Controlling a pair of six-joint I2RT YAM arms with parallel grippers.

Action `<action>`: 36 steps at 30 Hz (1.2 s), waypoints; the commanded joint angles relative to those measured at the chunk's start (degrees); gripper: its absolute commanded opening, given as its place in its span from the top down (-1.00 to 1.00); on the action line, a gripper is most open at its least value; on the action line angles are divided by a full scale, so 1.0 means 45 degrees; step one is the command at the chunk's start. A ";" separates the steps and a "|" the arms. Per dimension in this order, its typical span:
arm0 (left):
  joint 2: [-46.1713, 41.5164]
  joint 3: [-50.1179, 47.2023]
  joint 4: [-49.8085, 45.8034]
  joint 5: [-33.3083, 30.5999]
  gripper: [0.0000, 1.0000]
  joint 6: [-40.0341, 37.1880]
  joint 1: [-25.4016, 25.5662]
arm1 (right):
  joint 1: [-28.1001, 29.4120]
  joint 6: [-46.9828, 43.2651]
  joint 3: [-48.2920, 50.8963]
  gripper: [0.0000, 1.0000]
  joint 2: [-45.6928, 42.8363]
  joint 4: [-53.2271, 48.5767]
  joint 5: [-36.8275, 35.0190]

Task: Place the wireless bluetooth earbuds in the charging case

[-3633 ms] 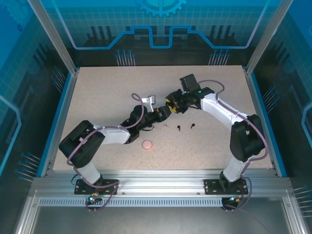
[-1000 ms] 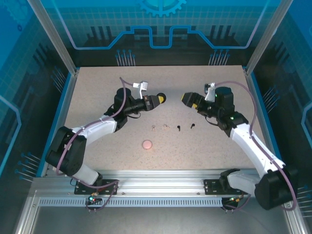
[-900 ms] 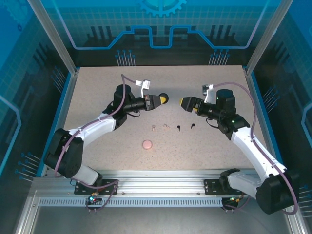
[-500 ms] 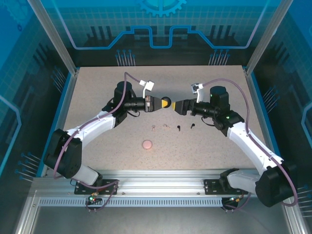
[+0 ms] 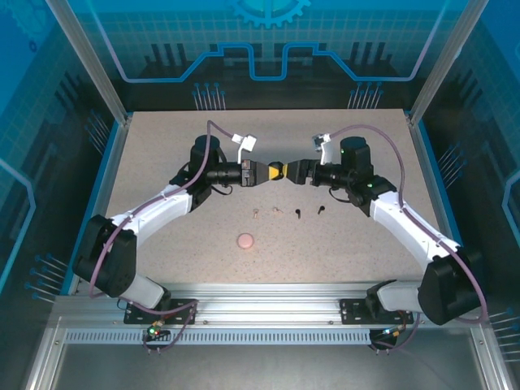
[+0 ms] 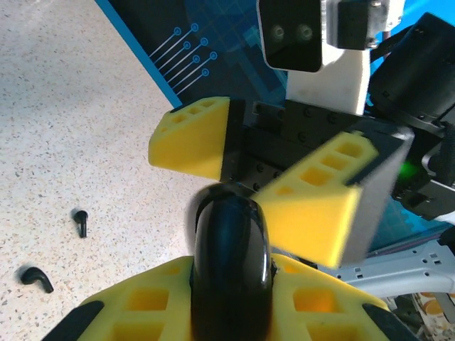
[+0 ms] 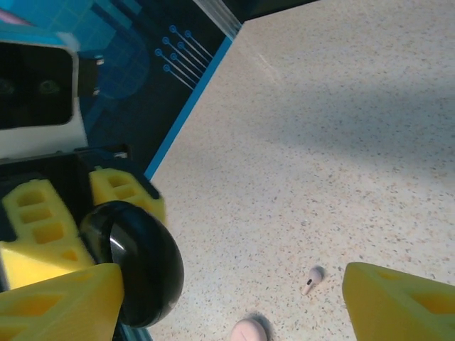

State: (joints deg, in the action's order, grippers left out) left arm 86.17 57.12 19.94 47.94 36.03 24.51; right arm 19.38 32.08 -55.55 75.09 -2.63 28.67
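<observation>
2 arms meet in mid-air above the counter (image 5: 162, 146). The left tool (image 5: 269, 171) is clamped tight on a round black charging case (image 5: 279, 171); the right tool (image 5: 292, 172) has its yellow fingers (image 6: 190, 138) spread wide to either side of that case, not closed on it. Below, 4 earbuds lie in a row on the counter: 2 pale ones (image 5: 257, 214), 2 black ones (image 5: 298, 214). A pink case (image 5: 245, 240) sits nearer the arm bases.
</observation>
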 commanded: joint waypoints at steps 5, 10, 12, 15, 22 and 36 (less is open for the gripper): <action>-0.0928 0.0315 0.0431 0.0563 1.00 -0.0076 0.0244 | -0.0976 0.0646 0.0513 -0.53 0.0795 -0.0006 -0.0623; -0.0817 0.0070 0.0518 0.0247 1.00 -0.0151 0.0253 | -0.0997 0.0809 0.0603 -0.53 -0.0407 -0.0363 -0.0093; -0.0718 0.0040 0.0529 0.0176 1.00 -0.0138 0.0256 | -0.0983 0.0901 0.0659 -0.54 -0.0970 -0.0410 0.0098; -0.0621 0.0058 0.0512 0.0115 1.00 -0.0171 0.0251 | -0.0900 0.1109 0.0685 -0.55 -0.1754 -0.0353 0.0520; -0.0519 0.0065 0.0349 0.0032 1.00 -0.0327 0.0255 | 0.0025 0.1467 0.0114 -0.55 -0.1914 -0.0293 0.0307; -0.0607 0.0250 0.0434 -0.0016 1.00 -0.0273 0.0284 | 0.0987 0.1290 -0.0100 -0.52 -0.1177 -0.0232 -0.0436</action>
State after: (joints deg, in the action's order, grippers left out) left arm 83.37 57.14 20.86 48.25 35.83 25.56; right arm 23.24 37.95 -55.53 68.60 -4.23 28.45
